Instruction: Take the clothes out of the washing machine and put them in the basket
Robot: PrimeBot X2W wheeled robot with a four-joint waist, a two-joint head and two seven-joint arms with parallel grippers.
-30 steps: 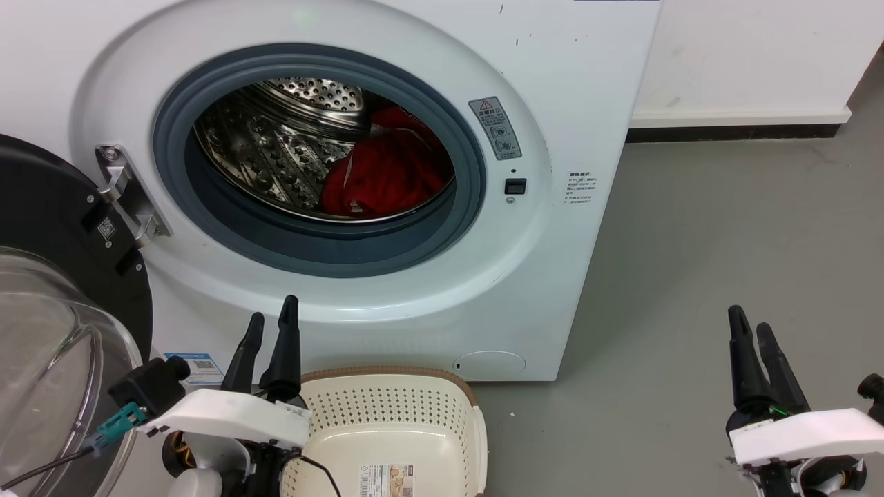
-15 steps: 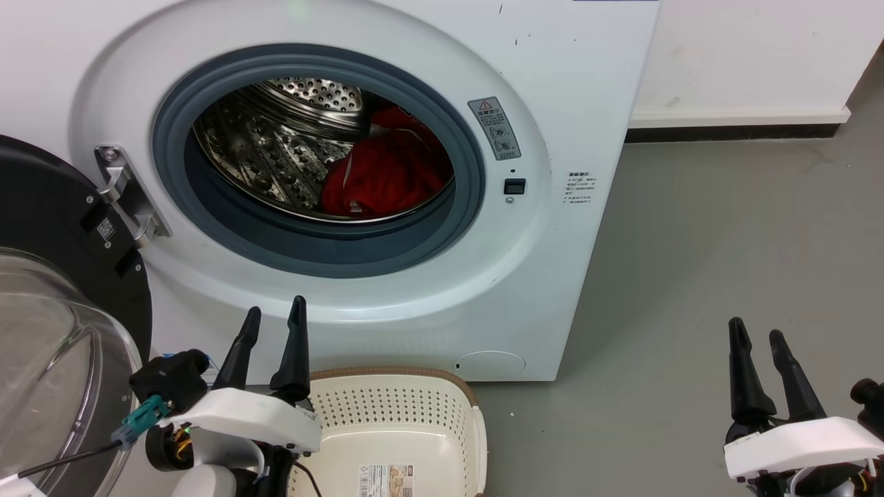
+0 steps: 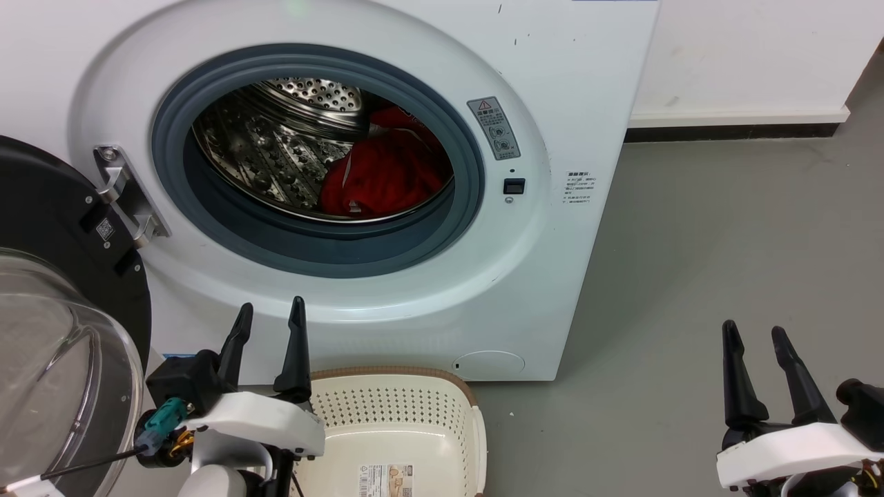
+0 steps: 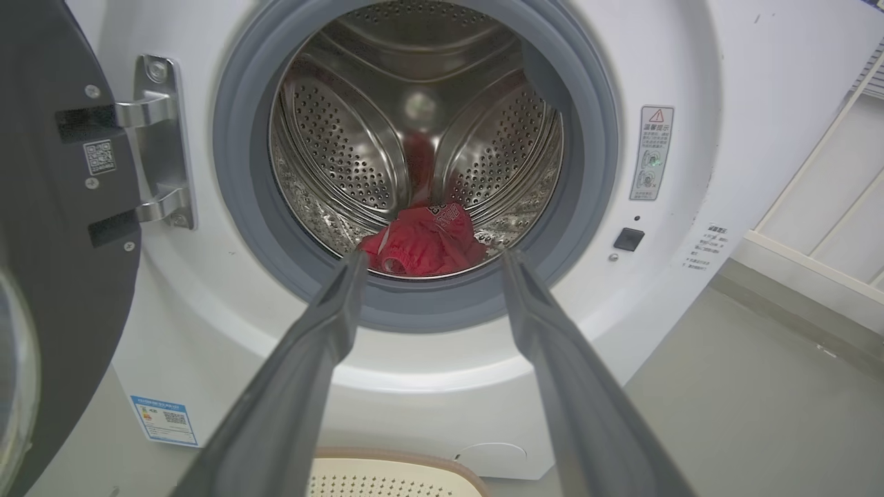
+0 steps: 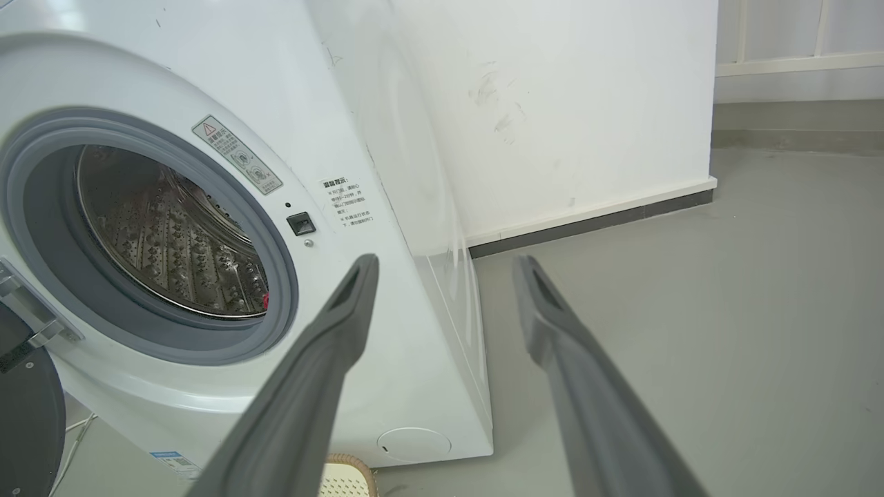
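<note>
The white washing machine (image 3: 573,83) stands with its dark door (image 3: 41,228) swung open to the left. Inside the steel drum lies the red garment of the clothes (image 3: 383,172), at the lower right; in the left wrist view the clothes (image 4: 421,241) sit at the drum's bottom. The cream basket (image 3: 414,407) stands on the floor in front of the machine, holding nothing. My left gripper (image 3: 271,314) is open, hanging below the porthole beside the basket's left rim. Over the floor at the lower right, my right gripper (image 3: 753,333) is open too.
Grey floor (image 3: 725,241) stretches to the right of the machine up to a white wall with a dark skirting (image 3: 732,131). The open door's clear bowl (image 3: 48,359) bulges out at the lower left, close to my left arm.
Both grippers have turned. My left gripper has stayed in place, and my right gripper has kept about the same height.
</note>
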